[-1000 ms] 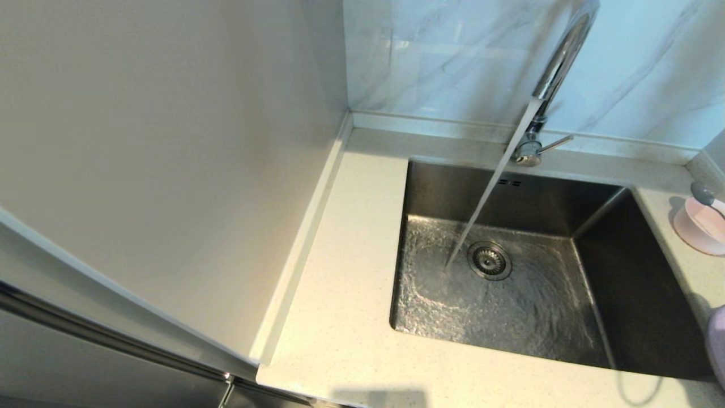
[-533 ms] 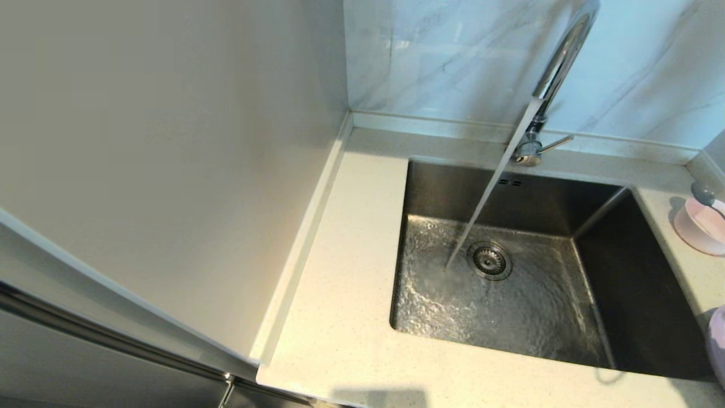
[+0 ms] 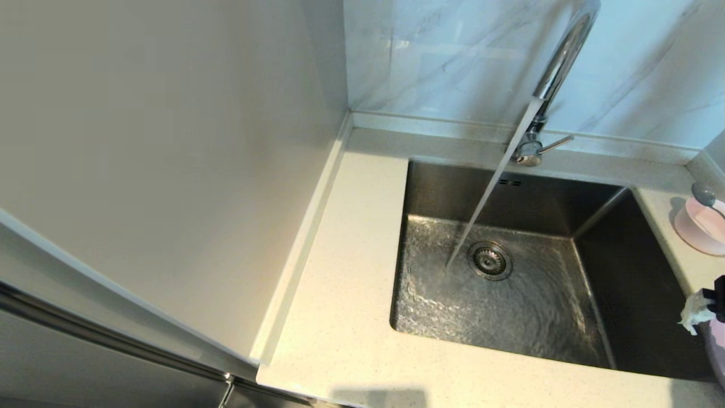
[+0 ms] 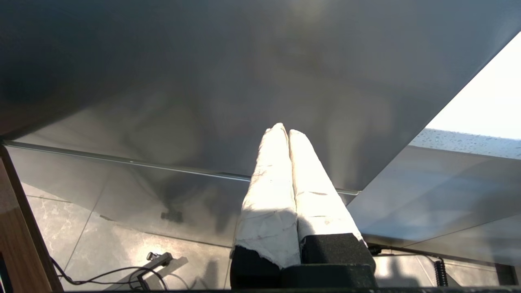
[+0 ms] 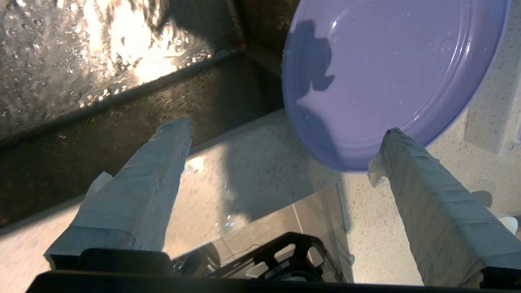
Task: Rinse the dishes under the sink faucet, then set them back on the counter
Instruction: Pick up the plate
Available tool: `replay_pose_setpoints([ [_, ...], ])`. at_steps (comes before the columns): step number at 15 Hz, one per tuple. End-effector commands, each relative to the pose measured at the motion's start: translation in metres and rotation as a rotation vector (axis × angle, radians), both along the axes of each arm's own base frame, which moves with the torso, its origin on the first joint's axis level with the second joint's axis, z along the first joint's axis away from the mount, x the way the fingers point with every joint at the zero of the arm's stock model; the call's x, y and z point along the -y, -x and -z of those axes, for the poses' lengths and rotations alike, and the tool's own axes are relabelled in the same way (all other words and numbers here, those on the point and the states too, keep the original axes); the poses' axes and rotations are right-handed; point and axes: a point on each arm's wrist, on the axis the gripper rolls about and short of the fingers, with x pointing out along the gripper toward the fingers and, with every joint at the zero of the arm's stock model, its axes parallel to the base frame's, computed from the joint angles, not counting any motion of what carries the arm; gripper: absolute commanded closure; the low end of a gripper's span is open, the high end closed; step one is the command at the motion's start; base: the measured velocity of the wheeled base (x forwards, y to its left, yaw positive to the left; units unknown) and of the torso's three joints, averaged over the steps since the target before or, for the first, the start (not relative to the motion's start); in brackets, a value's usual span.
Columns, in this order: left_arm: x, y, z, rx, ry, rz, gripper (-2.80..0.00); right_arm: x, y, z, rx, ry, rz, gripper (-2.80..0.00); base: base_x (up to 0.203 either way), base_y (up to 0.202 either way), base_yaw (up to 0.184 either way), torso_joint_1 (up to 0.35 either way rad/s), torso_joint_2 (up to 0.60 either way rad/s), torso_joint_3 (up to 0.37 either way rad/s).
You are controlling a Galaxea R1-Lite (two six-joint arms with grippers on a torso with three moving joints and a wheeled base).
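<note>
- Lavender plate (image 3: 716, 345) barely in the head view, at the right edge by the sink (image 3: 651, 294); right gripper (image 3: 702, 306) just above it. Faucet (image 3: 558, 62) running, stream landing beside the drain (image 3: 489, 260). Pink bowl (image 3: 701, 226) with spoon (image 3: 704, 195) on the counter (image 3: 351, 317) at far right.
- Left wrist view: left gripper (image 4: 287, 134) parked low beside a cabinet front, 2 padded fingers pressed together, holding nothing.
- Right wrist view: plate (image 5: 390, 77) overhanging the sink's corner on the counter (image 5: 252, 162). Right gripper (image 5: 285, 134) spread wide, 1 finger (image 5: 423, 183) at the rim. Probably light, stiff, wet and slippery; best taken by the rim. Little room near the edge.
</note>
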Motion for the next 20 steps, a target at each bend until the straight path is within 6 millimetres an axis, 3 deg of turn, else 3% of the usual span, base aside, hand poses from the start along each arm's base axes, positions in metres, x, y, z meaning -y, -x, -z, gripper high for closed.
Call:
replay_pose_setpoints([
  [1, 0.000, 0.000, 0.000, 0.000, 0.000, 0.001, 0.00, 0.008, -0.011, 0.023, -0.062, -0.004, 0.032, -2.80, 0.000, 0.000, 0.000, 0.000, 0.00, 0.000],
  [10, 0.000, 0.000, 0.000, 0.000, 0.000, 0.000, 0.00, 0.044, -0.047, 0.057, -0.074, 0.021, 0.076, -2.80, 0.000, 0.000, 0.000, 0.000, 0.00, 0.000],
  [15, 0.000, 0.000, 0.000, 0.000, 0.000, 0.000, 0.00, 0.062, -0.056, 0.065, -0.078, 0.053, 0.062, -2.80, 0.000, 0.000, 0.000, 0.000, 0.00, 0.000],
  [16, 0.000, 0.000, 0.000, 0.000, 0.000, 0.001, 0.00, 0.063, -0.057, 0.065, -0.077, 0.056, 0.058, 0.00, 0.000, 0.000, 0.000, 0.000, 0.00, 0.000],
  [20, 0.000, 0.000, 0.000, 0.000, 0.000, 0.000, 0.00, 0.062, -0.054, 0.065, -0.110, 0.076, -0.004, 0.00, 0.000, 0.000, 0.000, 0.000, 0.00, 0.000],
])
